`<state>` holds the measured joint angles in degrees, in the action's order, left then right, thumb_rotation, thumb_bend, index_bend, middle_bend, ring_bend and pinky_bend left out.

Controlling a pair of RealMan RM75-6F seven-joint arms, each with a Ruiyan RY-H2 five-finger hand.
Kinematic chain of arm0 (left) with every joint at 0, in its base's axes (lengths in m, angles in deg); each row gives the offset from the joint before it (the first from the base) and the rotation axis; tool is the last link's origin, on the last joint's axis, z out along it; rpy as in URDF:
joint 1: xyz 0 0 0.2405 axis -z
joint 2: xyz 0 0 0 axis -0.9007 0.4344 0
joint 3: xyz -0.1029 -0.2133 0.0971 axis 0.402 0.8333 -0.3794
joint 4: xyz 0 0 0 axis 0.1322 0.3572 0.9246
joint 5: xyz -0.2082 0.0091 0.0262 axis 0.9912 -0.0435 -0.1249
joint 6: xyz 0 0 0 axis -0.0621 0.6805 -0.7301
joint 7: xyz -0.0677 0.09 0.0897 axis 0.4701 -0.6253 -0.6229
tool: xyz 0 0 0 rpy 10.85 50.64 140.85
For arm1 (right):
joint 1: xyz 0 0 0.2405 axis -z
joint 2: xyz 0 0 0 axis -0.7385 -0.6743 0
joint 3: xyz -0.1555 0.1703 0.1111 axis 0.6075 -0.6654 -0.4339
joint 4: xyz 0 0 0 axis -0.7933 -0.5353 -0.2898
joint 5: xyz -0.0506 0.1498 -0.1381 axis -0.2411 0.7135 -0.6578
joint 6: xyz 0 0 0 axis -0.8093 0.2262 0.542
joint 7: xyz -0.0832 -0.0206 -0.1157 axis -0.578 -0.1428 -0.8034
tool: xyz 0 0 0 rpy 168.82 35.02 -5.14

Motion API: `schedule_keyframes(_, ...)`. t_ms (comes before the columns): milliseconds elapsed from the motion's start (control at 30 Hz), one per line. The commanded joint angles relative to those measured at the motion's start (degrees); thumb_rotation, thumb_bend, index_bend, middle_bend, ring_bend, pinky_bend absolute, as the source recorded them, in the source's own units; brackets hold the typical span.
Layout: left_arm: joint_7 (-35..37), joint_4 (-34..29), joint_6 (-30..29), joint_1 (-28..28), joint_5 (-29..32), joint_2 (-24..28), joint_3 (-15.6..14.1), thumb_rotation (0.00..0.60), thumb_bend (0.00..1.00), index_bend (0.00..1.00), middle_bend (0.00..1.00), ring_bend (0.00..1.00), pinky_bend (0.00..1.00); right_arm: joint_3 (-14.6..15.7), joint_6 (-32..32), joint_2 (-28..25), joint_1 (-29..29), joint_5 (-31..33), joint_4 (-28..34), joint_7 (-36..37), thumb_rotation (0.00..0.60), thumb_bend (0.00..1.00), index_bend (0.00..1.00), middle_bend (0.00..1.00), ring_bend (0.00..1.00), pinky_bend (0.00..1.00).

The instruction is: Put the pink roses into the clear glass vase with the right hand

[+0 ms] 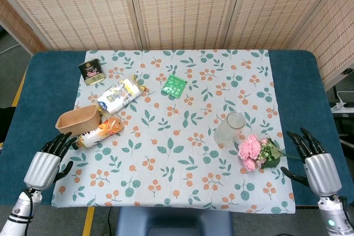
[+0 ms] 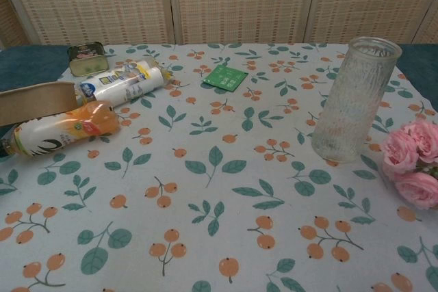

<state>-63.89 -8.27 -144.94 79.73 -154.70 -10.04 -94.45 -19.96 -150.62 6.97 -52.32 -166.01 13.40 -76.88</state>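
A bunch of pink roses (image 1: 252, 152) with green leaves lies flat on the floral tablecloth, right of centre; the chest view catches its blooms (image 2: 413, 163) at the right edge. The clear glass vase (image 1: 229, 129) stands upright just left of and behind the roses, tall and empty in the chest view (image 2: 354, 100). My right hand (image 1: 313, 157) rests open at the table's right front, fingers spread, a short gap from the rose stems. Open too, my left hand (image 1: 48, 159) hovers at the left front. Neither hand appears in the chest view.
On the left lie an orange drink bottle (image 1: 99, 132), a brown bowl (image 1: 77, 120), a white and yellow packet (image 1: 119, 95) and a small green tin (image 1: 92, 72). A green sachet (image 1: 174, 85) sits mid-back. Woven screens stand behind the table.
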Motion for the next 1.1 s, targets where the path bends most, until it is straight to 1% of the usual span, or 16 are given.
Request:
schedule_keyframes(33, -1.0, 0.6, -0.8, -0.9, -0.9, -0.3, 0.5, 0.600, 0.39, 0.13, 0.07, 0.11, 0.28, 0.3, 1.0, -1.0, -0.3, 0.1, 1.4, 0.1, 0.600, 0.00, 0.09, 0.18, 0.05, 0.32)
schedule_keyframes(100, -0.8, 0.7, -1.2, -1.3, -1.1, -0.4, 1.0, 0.600, 0.38, 0.13, 0.07, 0.10, 0.28, 0.2, 1.2, -1.4, -0.3, 0.4, 1.7, 0.2, 0.600, 0.00, 0.09, 0.17, 0.07, 0.41)
schedule_keyframes(133, -0.6, 0.8, -1.4, -1.5, -1.1, -0.4, 1.2, 0.600, 0.38, 0.13, 0.07, 0.10, 0.28, 0.1, 1.3, -1.5, -0.2, 0.8, 1.9, 0.0, 0.600, 0.00, 0.09, 0.18, 0.10, 0.47)
schedule_keyframes(167, -0.4, 0.8, -1.5, -1.6, -1.2, -0.4, 1.4, 0.600, 0.38, 0.13, 0.07, 0.10, 0.28, 0.0, 1.3, -1.6, 0.0, 1.2, 2.0, -0.3, 0.600, 0.00, 0.10, 0.21, 0.17, 0.55)
schedule_keyframes(200, -0.1, 0.7, -1.5, -1.7, -1.4, -0.3, 1.6, 0.600, 0.38, 0.13, 0.07, 0.10, 0.28, -0.3, 1.6, -1.7, 0.1, 2.1, 2.3, -1.1, 0.600, 0.00, 0.11, 0.27, 0.28, 0.65)
schedule_keyframes(233, 0.2, 0.7, -1.4, -1.7, -1.5, -0.2, 1.6, 0.600, 0.38, 0.13, 0.07, 0.10, 0.28, -0.4, 2.1, -1.8, 0.2, 2.8, 2.7, -1.8, 0.600, 0.00, 0.12, 0.35, 0.39, 0.75)
schedule_keyframes(267, 0.4, 0.7, -1.3, -1.7, -1.6, -0.2, 1.8, 0.600, 0.38, 0.13, 0.07, 0.10, 0.28, -0.4, 3.0, -2.0, 0.1, 3.4, 3.1, -2.7, 0.600, 0.00, 0.14, 0.46, 0.53, 0.85)
schedule_keyframes(300, 0.7, 0.8, -1.3, -1.8, -1.6, -0.2, 2.0, 0.600, 0.38, 0.13, 0.07, 0.10, 0.28, -0.2, 4.6, -2.5, -0.1, 4.3, 3.9, -4.2, 0.600, 0.00, 0.17, 0.54, 0.64, 0.93)
schedule_keyframes(367, 0.8, 1.0, -1.0, -1.9, -1.7, -0.3, 2.2, 0.600, 0.38, 0.13, 0.07, 0.11, 0.28, 0.0, 7.0, -3.2, -0.4, 5.8, 5.3, -7.2, 0.600, 0.00, 0.20, 0.63, 0.74, 0.99)
schedule_keyframes(533, 0.0, 1.8, -1.2, -2.4, -1.9, -0.8, 3.0, 0.600, 0.38, 0.13, 0.07, 0.10, 0.28, -0.2, 13.5, -2.7, -2.1, 10.2, 7.1, -13.4, 0.600, 0.00, 0.20, 0.72, 0.84, 1.00)
schedule_keyframes(633, 0.0, 2.3, -2.0, -2.7, -2.3, -1.2, 3.7, 0.600, 0.38, 0.13, 0.07, 0.10, 0.28, -1.3, 16.8, -1.9, -3.3, 13.7, 7.1, -16.1, 0.600, 0.00, 0.15, 0.74, 0.86, 1.00)
schedule_keyframes(733, 0.4, 2.9, -1.8, -2.9, -2.1, -1.5, 4.2, 0.600, 0.38, 0.13, 0.07, 0.11, 0.28, -3.3, 20.2, 0.2, -5.0, 18.7, 5.8, -18.4, 0.600, 0.00, 0.10, 0.76, 0.87, 1.00)
schedule_keyframes(833, 0.5, 2.9, -1.4, -2.9, -2.3, -1.5, 4.3, 0.600, 0.38, 0.13, 0.07, 0.10, 0.28, -5.5, 25.5, 2.5, -7.4, 24.0, 3.2, -17.2, 0.600, 0.00, 0.07, 0.77, 0.89, 1.00)
schedule_keyframes(933, 0.4, 2.8, -1.4, -3.0, -2.8, -1.4, 4.3, 0.600, 0.38, 0.13, 0.07, 0.10, 0.28, -5.9, 33.3, 2.6, -9.9, 27.7, 1.8, -13.6, 0.600, 0.00, 0.07, 0.78, 0.90, 1.00)
schedule_keyframes(1000, 0.2, 3.0, -1.4, -3.1, -3.0, -1.5, 4.5, 0.600, 0.38, 0.13, 0.07, 0.10, 0.28, -5.8, 37.4, 2.1, -11.3, 28.6, 1.3, -10.7, 0.600, 0.00, 0.08, 0.79, 0.91, 1.00)
schedule_keyframes(1100, 0.3, 3.1, -0.9, -3.2, -2.9, -1.6, 4.6, 0.600, 0.38, 0.13, 0.07, 0.10, 0.28, -5.4, 39.4, 2.4, -12.2, 27.9, -0.1, -7.9, 0.600, 0.00, 0.11, 0.80, 0.92, 1.00)
